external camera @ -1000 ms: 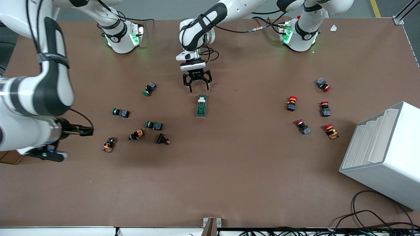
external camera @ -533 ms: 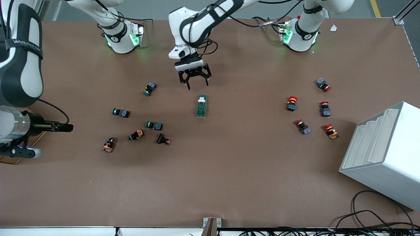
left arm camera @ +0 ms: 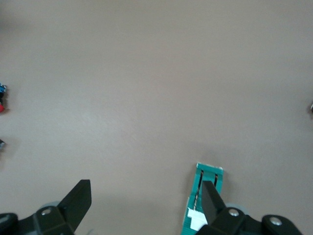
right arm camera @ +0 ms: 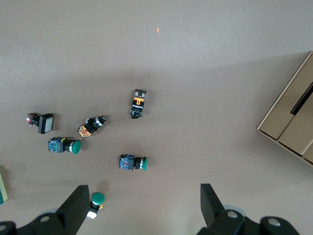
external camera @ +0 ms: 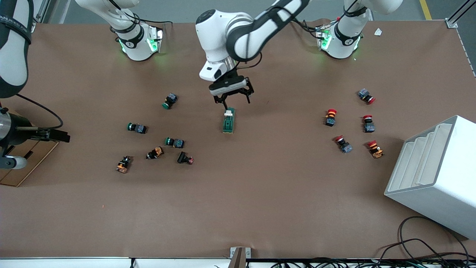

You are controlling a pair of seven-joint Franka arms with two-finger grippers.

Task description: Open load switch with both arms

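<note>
The load switch (external camera: 228,121), a dark green oblong with a white lever tab (external camera: 227,112) at its end farther from the front camera, lies mid-table. My left gripper (external camera: 232,101) hangs open over that tab end. In the left wrist view one of the fingers (left arm camera: 211,196) overlaps the switch (left arm camera: 194,198) beside its white tab, and the gap of the left gripper (left arm camera: 146,183) holds bare table, with the switch's tab end at its edge. My right gripper (right arm camera: 144,187) is open and high over the right arm's end of the table, with a green push button (right arm camera: 95,200) beside one finger.
Green and orange push buttons (external camera: 174,142) lie scattered toward the right arm's end, red-capped ones (external camera: 331,117) toward the left arm's end. A white stepped rack (external camera: 435,175) stands near the front at the left arm's end. A cardboard box (external camera: 22,163) sits at the right arm's table edge.
The left gripper swung and rose over the switch's tab end. The right arm drew back toward its own end of the table.
</note>
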